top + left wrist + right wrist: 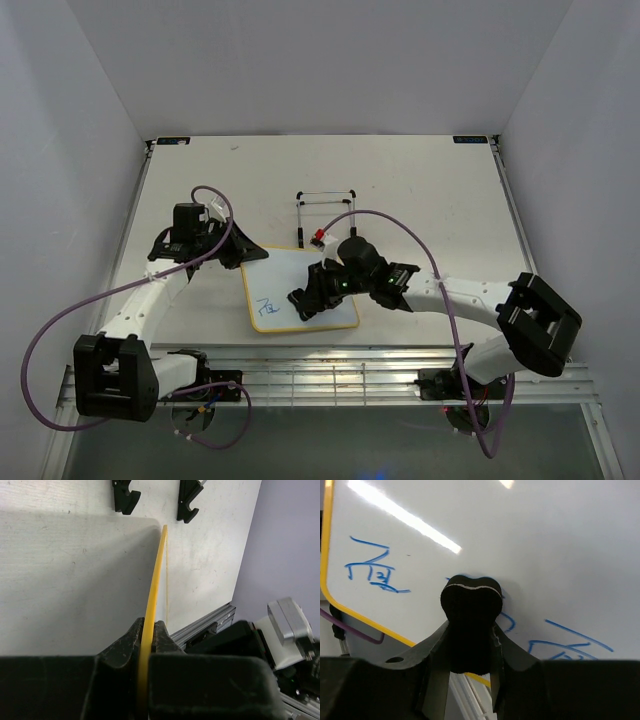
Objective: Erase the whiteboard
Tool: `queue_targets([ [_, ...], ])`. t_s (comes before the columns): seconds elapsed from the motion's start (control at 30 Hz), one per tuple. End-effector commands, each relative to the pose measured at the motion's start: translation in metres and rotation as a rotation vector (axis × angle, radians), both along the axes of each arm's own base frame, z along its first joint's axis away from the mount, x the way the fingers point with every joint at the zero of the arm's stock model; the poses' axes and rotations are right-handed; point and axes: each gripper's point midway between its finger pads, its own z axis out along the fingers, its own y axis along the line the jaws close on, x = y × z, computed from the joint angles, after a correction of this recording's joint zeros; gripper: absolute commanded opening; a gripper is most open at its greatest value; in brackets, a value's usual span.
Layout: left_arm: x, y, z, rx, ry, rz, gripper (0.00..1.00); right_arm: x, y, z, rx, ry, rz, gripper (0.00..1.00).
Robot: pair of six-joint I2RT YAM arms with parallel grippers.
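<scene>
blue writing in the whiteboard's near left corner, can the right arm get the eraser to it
Likely yes: the right claw, shut on the eraser, rests on the whiteboard beside the blue writing, bare board between; the left claw only pinches the far edge.

whiteboard [278, 282], white w/ yellow frame, rounded corners, blue marks nr left corner, mid table [420, 190]

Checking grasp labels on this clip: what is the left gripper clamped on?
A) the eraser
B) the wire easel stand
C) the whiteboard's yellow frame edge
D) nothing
C: the left wrist view shows the left gripper shut on the thin yellow edge of the whiteboard.
</scene>
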Motion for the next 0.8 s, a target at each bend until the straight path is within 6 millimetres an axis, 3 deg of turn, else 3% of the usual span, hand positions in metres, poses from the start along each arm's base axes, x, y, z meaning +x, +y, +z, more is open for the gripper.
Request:
queue_targets([
  [0.0, 0.003, 0.043, -0.055, 0.368, -0.054, -0.020, 0.00, 0.027, -0.066, -0.083, -0.237, 0.026, -0.183, 0.08],
  [0.07, 0.002, 0.041, -0.057, 0.365, -0.050, -0.028, 0.00, 0.023, -0.095, -0.108, -0.299, 0.055, -0.220, 0.08],
  [0.2, 0.002, 0.040, -0.055, 0.365, -0.055, -0.030, 0.00, 0.035, -0.130, -0.122, -0.340, 0.064, -0.297, 0.08],
  [0.37, 0.001, 0.039, -0.056, 0.363, -0.055, -0.035, 0.00, 0.045, -0.134, -0.120, -0.373, 0.038, -0.294, 0.08],
  [0.47, -0.001, 0.036, -0.057, 0.366, -0.053, -0.044, 0.00, 0.048, -0.123, -0.103, -0.310, 0.033, -0.291, 0.08],
  [0.57, -0.001, 0.035, -0.058, 0.367, -0.051, -0.049, 0.00, 0.046, -0.099, -0.074, -0.188, 0.031, -0.255, 0.08],
  [0.67, -0.001, 0.035, -0.058, 0.371, -0.052, -0.050, 0.00, 0.035, -0.061, -0.040, -0.101, 0.011, -0.158, 0.08],
  [0.73, -0.001, 0.035, -0.058, 0.370, -0.051, -0.047, 0.00, 0.018, -0.038, -0.030, -0.082, 0.010, -0.083, 0.08],
  [0.77, -0.001, 0.035, -0.057, 0.368, -0.051, -0.045, 0.00, 0.009, -0.020, -0.015, -0.049, -0.004, -0.042, 0.08],
])
